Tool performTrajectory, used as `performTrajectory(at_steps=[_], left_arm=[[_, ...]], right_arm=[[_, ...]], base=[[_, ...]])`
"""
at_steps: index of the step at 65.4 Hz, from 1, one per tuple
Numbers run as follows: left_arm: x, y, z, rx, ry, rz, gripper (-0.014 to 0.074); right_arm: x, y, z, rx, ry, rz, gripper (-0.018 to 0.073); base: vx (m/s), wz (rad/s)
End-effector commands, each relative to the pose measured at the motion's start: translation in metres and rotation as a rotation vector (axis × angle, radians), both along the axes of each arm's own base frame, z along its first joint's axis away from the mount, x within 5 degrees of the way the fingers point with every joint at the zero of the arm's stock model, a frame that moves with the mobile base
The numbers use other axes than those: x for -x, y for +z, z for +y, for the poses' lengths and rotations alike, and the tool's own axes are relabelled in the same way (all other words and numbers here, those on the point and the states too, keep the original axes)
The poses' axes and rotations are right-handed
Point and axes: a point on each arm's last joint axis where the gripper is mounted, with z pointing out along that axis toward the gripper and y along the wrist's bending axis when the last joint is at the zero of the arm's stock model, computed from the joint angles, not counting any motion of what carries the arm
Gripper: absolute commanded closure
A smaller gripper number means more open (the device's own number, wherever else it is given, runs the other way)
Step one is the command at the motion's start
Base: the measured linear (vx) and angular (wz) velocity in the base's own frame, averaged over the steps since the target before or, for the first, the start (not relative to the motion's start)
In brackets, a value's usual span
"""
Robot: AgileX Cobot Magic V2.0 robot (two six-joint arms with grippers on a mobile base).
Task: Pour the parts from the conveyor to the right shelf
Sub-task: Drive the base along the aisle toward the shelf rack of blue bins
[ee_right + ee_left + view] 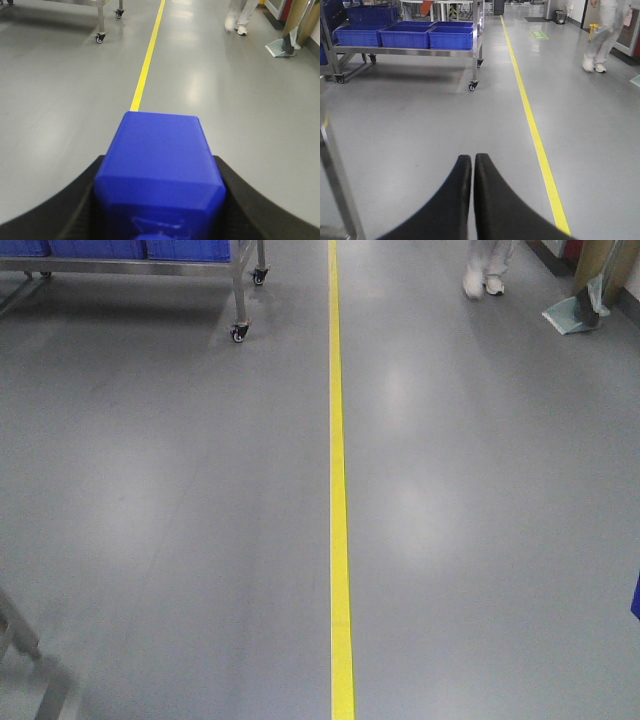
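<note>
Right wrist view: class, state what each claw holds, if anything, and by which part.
The right claw grips the glossy blue plastic block by its two opposite sides. The left claw is shut, holding nothing.

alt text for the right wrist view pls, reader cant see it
A glossy blue block fills the lower centre, clamped between the right gripper's black fingers. Beyond it, a grey floor with a yellow line runs toward a person's legs at top right.
</note>
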Motion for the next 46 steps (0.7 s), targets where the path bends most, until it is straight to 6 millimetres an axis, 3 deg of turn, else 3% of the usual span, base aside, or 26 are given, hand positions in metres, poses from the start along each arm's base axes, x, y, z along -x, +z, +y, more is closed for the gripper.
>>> performTrajectory(at_steps=[1,46], left_arm=[[0.0008,0.0141,-0.0006,0.011,-0.007,-0.107,0.0603],[0.0008,0.0141,-0.0006,0.011,-0.007,-0.107,0.0603]], right_arm=[[-0.003,0.0138,-0.0015,0.009,-0.014,-0.084,0.0564],[-0.0029,0.0138,-0.0015,0.009,-0.014,-0.083,0.0564]], base=[[0.79,0.03],[0.78,0.15]])
